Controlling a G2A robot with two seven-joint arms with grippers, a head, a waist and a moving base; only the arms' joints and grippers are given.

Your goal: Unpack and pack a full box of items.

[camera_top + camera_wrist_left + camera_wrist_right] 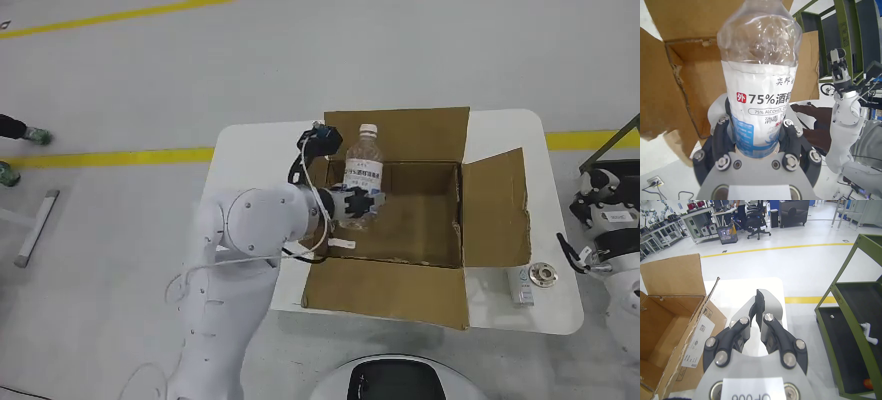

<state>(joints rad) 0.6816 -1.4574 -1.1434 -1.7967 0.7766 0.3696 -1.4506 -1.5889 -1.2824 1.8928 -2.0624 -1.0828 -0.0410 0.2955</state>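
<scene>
1. One clear plastic bottle [363, 175] with a white cap and a white-and-blue label, upper centre of the top view, over the left part of the box.
2. Left gripper [358, 203]: its two dark fingers clamp the bottle's lower part, one on each side.
3. One cardboard box [400, 135], flaps spread open, centre of the top view.
4. One white table [505, 130], bearing the box.
5. Right gripper [758, 306]: its two fingers are pressed together on nothing, just off the table's right edge.
6. Two small things on the table, lower right of the top view: one white oblong piece [520, 286] and one round metal piece [543, 273], side by side.
7. One green cart [836, 336], right side of the right wrist view.
</scene>
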